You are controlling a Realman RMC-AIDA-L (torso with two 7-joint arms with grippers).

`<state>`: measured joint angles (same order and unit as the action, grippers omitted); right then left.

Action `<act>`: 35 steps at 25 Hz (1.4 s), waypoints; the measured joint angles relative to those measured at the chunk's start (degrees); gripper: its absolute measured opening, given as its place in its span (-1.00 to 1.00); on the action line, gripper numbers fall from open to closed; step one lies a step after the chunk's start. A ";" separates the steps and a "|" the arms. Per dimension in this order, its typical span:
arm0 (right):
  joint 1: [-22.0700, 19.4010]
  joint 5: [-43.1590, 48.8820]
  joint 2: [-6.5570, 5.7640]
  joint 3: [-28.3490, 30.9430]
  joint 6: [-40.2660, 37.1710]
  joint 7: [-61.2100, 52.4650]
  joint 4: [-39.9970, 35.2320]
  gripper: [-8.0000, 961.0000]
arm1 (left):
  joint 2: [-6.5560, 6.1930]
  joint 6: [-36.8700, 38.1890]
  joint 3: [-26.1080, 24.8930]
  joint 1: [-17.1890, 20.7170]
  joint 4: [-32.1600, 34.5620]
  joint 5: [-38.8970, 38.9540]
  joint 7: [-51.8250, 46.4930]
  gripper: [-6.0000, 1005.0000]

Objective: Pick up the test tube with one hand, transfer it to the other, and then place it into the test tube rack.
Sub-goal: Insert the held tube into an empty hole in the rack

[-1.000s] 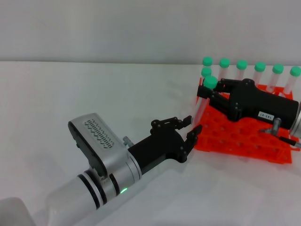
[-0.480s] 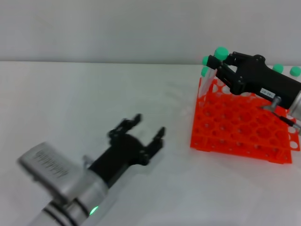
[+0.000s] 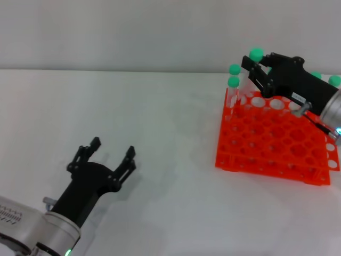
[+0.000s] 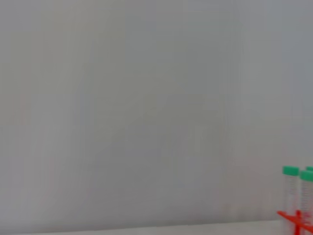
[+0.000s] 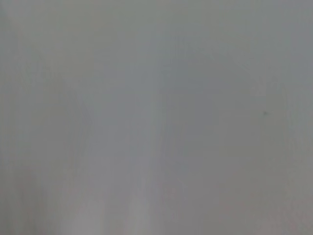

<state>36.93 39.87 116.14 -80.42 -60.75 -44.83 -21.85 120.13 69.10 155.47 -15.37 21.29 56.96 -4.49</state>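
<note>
My right gripper [image 3: 257, 72], black with a small white label, is shut on the test tube [image 3: 256, 54]. Its green cap shows just above the fingers and its clear body is mostly hidden by them. It holds the tube roughly upright over the back left part of the orange test tube rack [image 3: 269, 136]. My left gripper [image 3: 113, 148], on the silver wrist with the green light, is open and empty. It is low over the table at the front left, far from the rack.
Other green-capped tubes stand in the rack's back row [image 3: 233, 81] [image 3: 334, 80]. Two of them [image 4: 290, 172] and a rack corner [image 4: 295, 217] show in the left wrist view. The right wrist view shows only plain grey.
My left arm has drawn back toward the front left, open and empty. My right gripper has carried the tube back over the rack's rear.
</note>
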 joint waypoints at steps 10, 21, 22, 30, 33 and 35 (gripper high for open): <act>1.86 -0.59 0.05 -1.48 4.98 1.62 1.56 -0.55 | -0.17 1.00 -0.31 -1.53 -0.29 1.23 0.28 0.71; 1.95 -0.68 0.05 -1.34 8.10 2.26 1.72 -0.55 | -0.25 1.13 -0.69 -2.45 -0.56 1.31 0.10 0.71; 1.95 -0.68 0.05 -1.37 8.11 2.26 1.72 -0.55 | -0.25 1.14 -0.69 -2.46 -0.56 1.31 0.10 0.71; 2.08 -0.68 0.05 -1.41 9.64 2.50 1.81 -0.55 | -0.25 2.44 -0.69 -2.55 -0.55 1.32 0.02 0.71; 2.21 -0.68 0.05 -1.49 10.75 2.83 1.82 -0.55 | -0.25 2.54 -0.69 -2.56 -0.55 1.31 0.01 0.71; 2.28 -0.68 0.05 -1.50 11.05 3.07 1.86 -0.55 | -0.25 2.54 -0.69 -2.59 -0.55 1.31 0.00 0.71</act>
<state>39.21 39.19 116.19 -81.92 -49.70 -41.76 -19.99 119.88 71.64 154.77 -17.96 20.74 58.27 -4.49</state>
